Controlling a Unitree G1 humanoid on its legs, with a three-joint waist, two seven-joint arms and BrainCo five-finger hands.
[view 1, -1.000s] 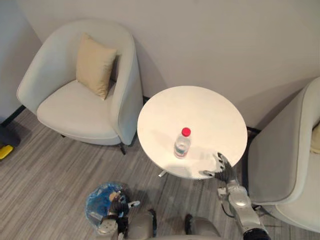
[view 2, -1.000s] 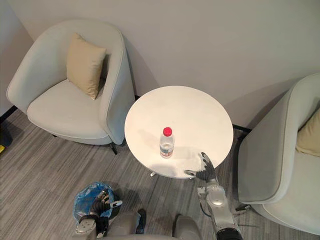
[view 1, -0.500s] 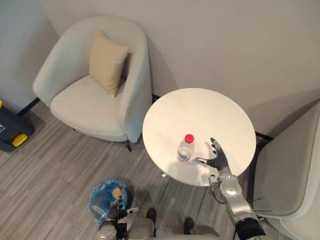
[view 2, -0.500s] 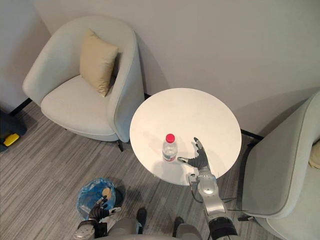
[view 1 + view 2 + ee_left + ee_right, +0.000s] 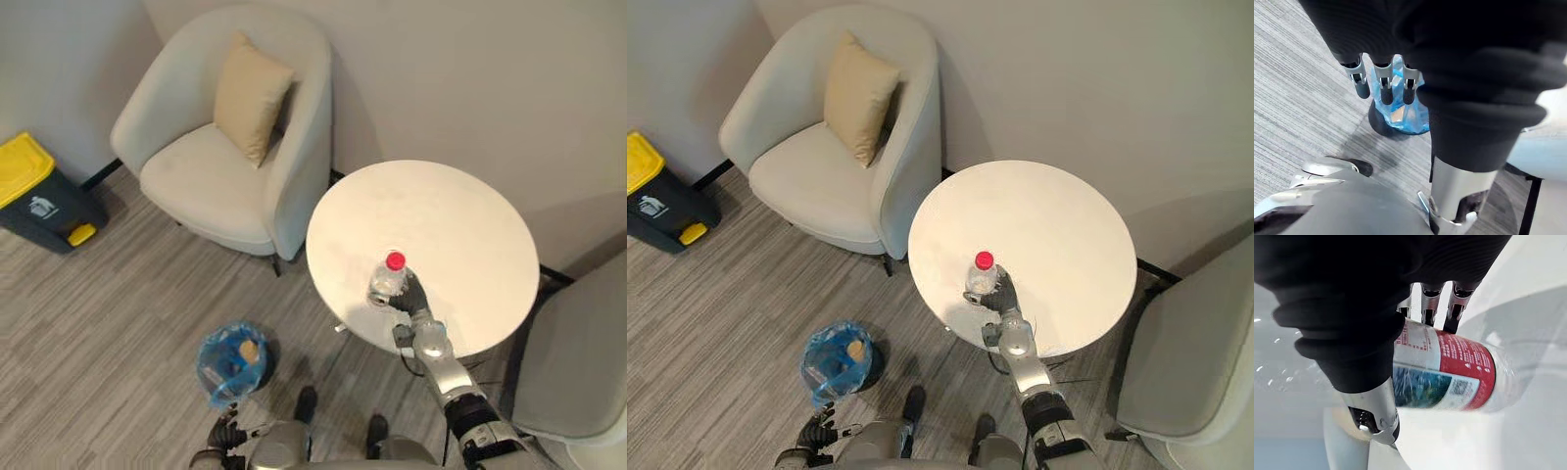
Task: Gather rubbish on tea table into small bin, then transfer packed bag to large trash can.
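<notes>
The clear plastic bottle (image 5: 385,282) with a red cap (image 5: 395,260) stood upright on the round white tea table (image 5: 460,225), near the table's edge on the robot's side. The right hand (image 5: 413,299) was against it from that near side. In the right wrist view the fingers (image 5: 1453,316) lay on one side of the bottle's red label and the thumb (image 5: 1371,406) on the other, so the bottle sat clasped between them.

On the grey striped floor (image 5: 118,313) beside the table's foot stood the small bin (image 5: 230,360), lined with a blue bag and holding some scraps. The left hand (image 5: 1382,88) hung low over the floor near it, its fingers loose and straight, holding nothing.

A pale armchair (image 5: 206,176) with a tan cushion (image 5: 252,96) stood against the wall (image 5: 470,78). A second armchair (image 5: 578,372) was on the table's other side. The dark large trash can (image 5: 34,191) with a yellow lid stood well apart, past the first chair.
</notes>
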